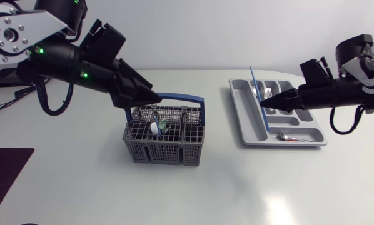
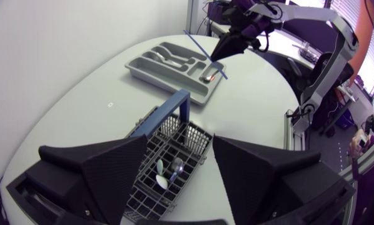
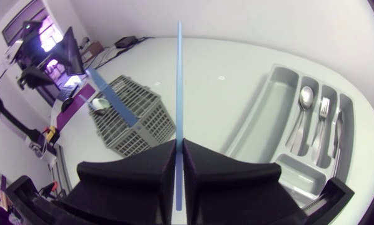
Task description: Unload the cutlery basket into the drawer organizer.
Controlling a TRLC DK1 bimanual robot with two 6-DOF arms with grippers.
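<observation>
Nearest the overhead camera is the left end effector, a matte black pair of wedges poised just above the blue bail handle of the grey plastic lattice cutlery basket. The basket stands mid-table with a white-tipped utensil upright inside, and I judge the end effector is placed there for the next pick. Well apart, on the right arm's side, lies the grey moulded plastic drawer organizer. The right end effector holds a thin, straight blue stick steeply over its long compartment, probably because only that slot suits the length. Whether the stick's lower end touches the tray I cannot tell. A metal spoon lies in the crosswise front compartment. In the left wrist view the left end effector is spread wide and empty, its fingers either side of the air above the basket and touching nothing. Ahead of it, the right end effector carries the stick above the organizer. In the right wrist view the right end effector is pinched narrow, both fingers pressed on the stick from two sides. The stick runs straight ahead between the basket and the organizer, where a second spoon and a fork already lie in the narrow lanes.
</observation>
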